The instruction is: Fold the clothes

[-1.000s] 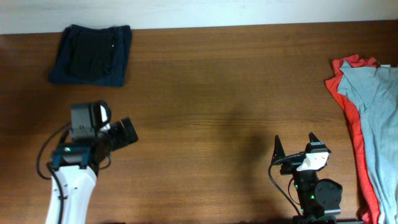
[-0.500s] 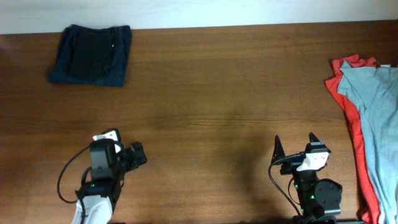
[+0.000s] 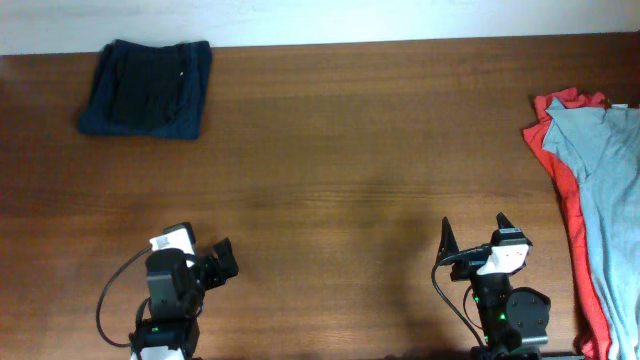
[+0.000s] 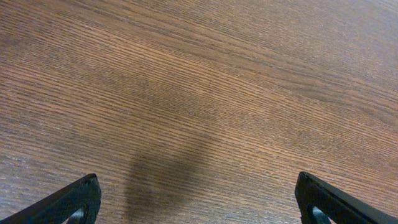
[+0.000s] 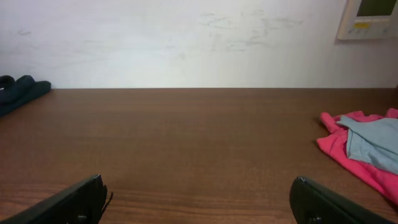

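Clothes [image 3: 600, 200] sit clear of the left fingers [image 4: 68, 202] and right fingers [image 5: 71, 200], both spread wide and empty at the near edge of the surface [image 3: 330, 150]: a grey-blue shirt [image 3: 605, 150] over a red garment [image 3: 550, 152] at the right, a folded navy garment [image 3: 148, 88] far left.

The light grey-blue fabric garment [image 3: 605, 190] runs off the overhead view's right and bottom edges and hides most of the red fabric garment [image 3: 553, 165] beneath it. The tiny white mark [image 3: 181, 72] on the folded navy fabric garment [image 3: 148, 88] is too small to read. Each wrist view's bottom edge cuts off all but the fingertips of the left gripper [image 4: 199, 200] and right gripper [image 5: 202, 202].
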`<state>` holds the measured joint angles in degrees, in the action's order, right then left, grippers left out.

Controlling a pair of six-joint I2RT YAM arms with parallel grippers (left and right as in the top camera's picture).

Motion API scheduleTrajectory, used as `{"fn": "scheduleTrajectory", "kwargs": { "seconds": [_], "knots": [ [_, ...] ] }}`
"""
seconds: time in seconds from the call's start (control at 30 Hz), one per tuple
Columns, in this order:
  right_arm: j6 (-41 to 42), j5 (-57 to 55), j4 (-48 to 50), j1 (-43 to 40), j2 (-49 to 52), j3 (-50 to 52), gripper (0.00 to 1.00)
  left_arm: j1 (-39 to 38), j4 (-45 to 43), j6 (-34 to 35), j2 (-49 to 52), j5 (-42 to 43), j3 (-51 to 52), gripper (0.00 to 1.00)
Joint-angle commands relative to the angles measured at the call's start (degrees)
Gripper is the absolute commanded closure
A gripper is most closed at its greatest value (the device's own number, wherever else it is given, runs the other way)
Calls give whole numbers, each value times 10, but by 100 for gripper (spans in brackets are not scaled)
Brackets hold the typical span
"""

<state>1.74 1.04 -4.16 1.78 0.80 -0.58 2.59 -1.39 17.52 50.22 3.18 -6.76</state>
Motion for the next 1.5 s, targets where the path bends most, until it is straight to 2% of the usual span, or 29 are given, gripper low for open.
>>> {"fn": "scheduleTrajectory", "kwargs": {
  "seconds": [0.0, 0.23, 0.53, 1.3, 1.47],
  "knots": [
    [7, -7, -4, -3, -4, 3, 1, 0, -8, -4, -28, 7, 21, 1],
    [7, -7, -4, -3, -4, 3, 1, 0, -14, -2, -107, 11, 63, 1],
    [7, -7, -4, -3, -4, 3, 1, 1, 58, -3, -215, -2, 63, 1],
    [7, -7, -4, -3, -4, 3, 1, -7, 59, -5, -492, 0, 63, 1],
    [7, -7, -4, -3, -4, 3, 1, -41, 59, -60, -499, -3, 63, 0]
  ]
}}
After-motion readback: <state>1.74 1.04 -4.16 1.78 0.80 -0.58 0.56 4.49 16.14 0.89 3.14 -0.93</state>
